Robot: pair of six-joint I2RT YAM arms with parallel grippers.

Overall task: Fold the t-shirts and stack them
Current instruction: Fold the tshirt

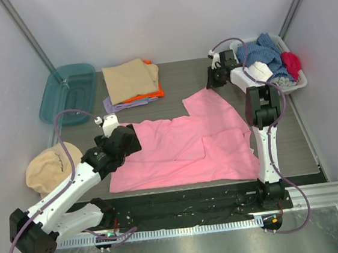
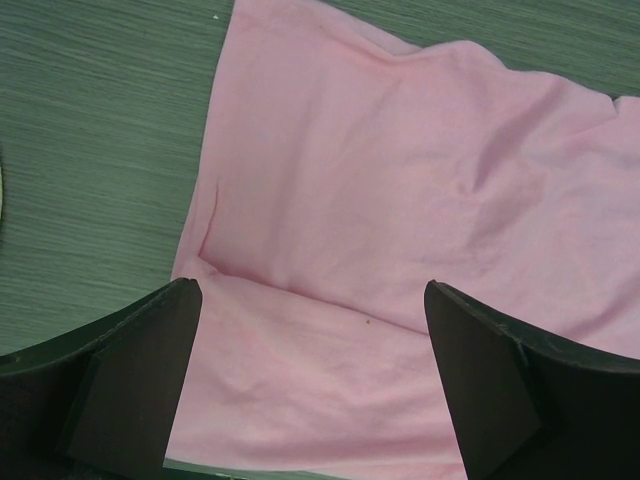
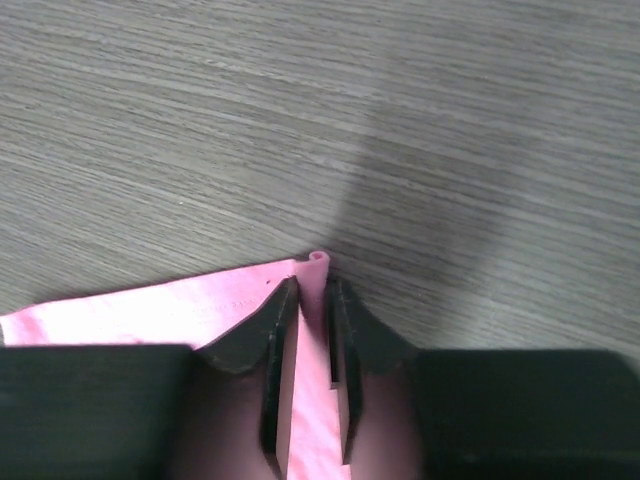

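A bright pink t-shirt (image 1: pixel 186 146) lies spread on the table, one part folded over. My left gripper (image 1: pixel 127 138) hovers over its left edge. In the left wrist view the left gripper (image 2: pixel 312 292) is open, with pink cloth (image 2: pixel 400 180) under and between its fingers. My right gripper (image 1: pixel 210 83) is at the shirt's far corner. The right wrist view has the right gripper (image 3: pixel 315 285) shut on a raised fold of the pink cloth (image 3: pixel 150 310). At the back, a folded tan t-shirt (image 1: pixel 131 79) tops a stack with an orange one (image 1: pixel 153 94) and a lilac one (image 1: pixel 116 106).
A teal bin (image 1: pixel 65 92) sits at the back left. A white basket (image 1: pixel 299 82) of mixed clothes stands at the back right, close behind the right arm. A round tan cap (image 1: pixel 49 168) lies by the left arm. A black mat (image 1: pixel 182 199) runs along the front edge.
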